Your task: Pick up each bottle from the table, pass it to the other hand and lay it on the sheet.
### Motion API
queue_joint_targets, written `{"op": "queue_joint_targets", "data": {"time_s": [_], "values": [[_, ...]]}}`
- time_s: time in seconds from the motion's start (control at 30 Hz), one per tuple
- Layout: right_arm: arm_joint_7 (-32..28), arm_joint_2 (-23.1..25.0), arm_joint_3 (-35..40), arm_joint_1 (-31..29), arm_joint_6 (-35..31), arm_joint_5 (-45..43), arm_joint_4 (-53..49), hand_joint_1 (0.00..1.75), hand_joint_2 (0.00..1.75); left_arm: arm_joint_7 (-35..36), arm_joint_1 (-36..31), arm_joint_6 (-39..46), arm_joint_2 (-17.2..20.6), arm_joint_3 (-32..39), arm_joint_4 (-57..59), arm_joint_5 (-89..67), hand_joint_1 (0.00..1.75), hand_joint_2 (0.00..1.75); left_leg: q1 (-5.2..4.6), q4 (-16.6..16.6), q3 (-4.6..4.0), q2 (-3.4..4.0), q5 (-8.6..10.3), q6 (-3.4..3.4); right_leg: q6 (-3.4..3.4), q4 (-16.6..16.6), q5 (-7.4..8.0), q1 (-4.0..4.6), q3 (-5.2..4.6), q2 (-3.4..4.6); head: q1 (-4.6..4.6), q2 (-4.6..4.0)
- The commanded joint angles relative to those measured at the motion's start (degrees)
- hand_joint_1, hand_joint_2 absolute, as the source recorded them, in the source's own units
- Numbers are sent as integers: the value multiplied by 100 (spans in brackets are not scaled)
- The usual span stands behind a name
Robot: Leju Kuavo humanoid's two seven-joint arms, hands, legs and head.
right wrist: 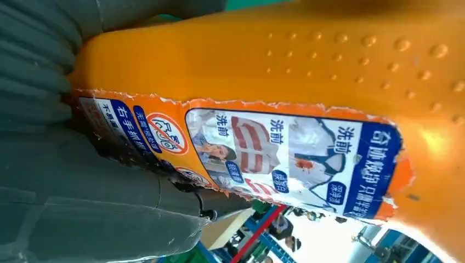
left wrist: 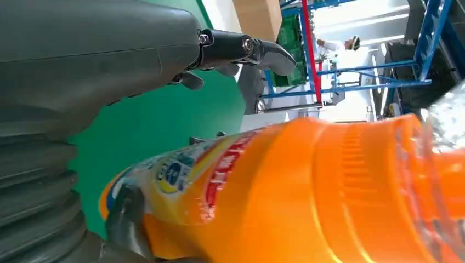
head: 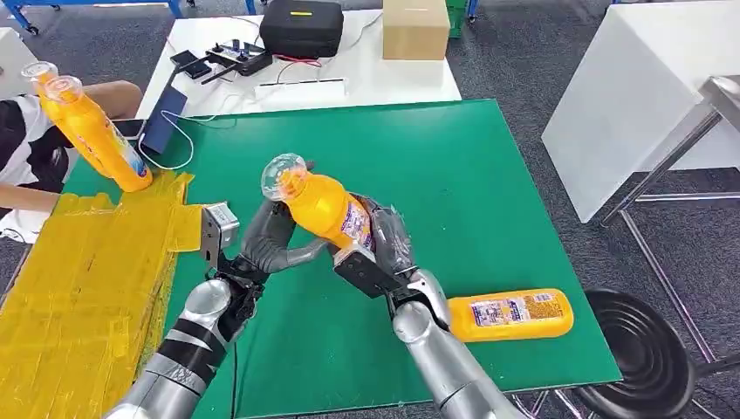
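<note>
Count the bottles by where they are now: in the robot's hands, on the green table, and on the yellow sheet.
In the hands: 1, a bottle held up by the right hand, with the left hand at it
On the green table: 1, lying on its side
On the yellow sheet: 2, at its far edge
Total: 4

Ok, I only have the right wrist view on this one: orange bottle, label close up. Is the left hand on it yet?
Observer: The right hand grips the held bottle by its body. The left hand reaches in beneath it, not closed round it.
Operator: Any bottles left on the table?
Observer: One, the lying bottle, on the green table beside the right arm.
Operator: And the sheet?
Observer: The yellow sheet has two upright bottles at its far edge, beside a person's arm.
</note>
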Motion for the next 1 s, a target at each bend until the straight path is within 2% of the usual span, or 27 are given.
{"op": "queue_joint_targets", "data": {"time_s": [0.03, 0.13, 0.47, 0.67, 0.7, 0.73, 1.0], "values": [[23, -47, 162, -337, 31, -11, 510, 175, 175, 18, -231, 1, 29, -107, 337, 17, 0, 175, 7, 2, 16, -2, -8, -6, -2, -2, -5, 5, 18, 6, 0, 0], [23, -47, 162, -337, 31, -11, 510, 175, 175, 18, -231, 1, 29, -107, 337, 17, 0, 175, 2, -1, 9, -5, -3, -3, -1, -2, -3, 2, 10, 1, 0, 0], [213, 285, 1144, -547, 296, 454, 1191, 173, 175, 2, -395, -32, -66, -103, 447, 80, 0, 175, 15, 7, 26, -2, -15, -10, -5, 0, -10, 13, 28, 10, 0, 0], [186, 343, 1202, -662, 347, 336, 1425, 175, 175, -32, -443, -38, -129, -89, 535, 115, 0, 175, 9, 2, 13, -6, -5, -5, -2, -3, -5, 8, 14, 1, 0, 0], [175, 352, 1213, -668, 363, 303, 1448, 175, 175, -39, -439, -39, -135, -96, 532, 116, 0, 175, 23, 13, 37, -12, -21, -11, -4, -1, -16, 20, 44, 5, 0, 0], [164, 359, 1230, -666, 396, 270, 1457, 171, 175, -43, -436, -37, -139, -98, 534, 119, 0, 175, 7, 1, 11, -8, -4, -5, -2, -3, -5, 6, 12, -1, 0, 0], [136, 403, 1293, -704, 484, 141, 1453, 175, 175, -56, -486, -121, -152, -102, 604, 189, 0, 175, 9, 2, 15, -12, -7, -7, -3, -2, -8, 9, 18, -3, 0, 0]]}}
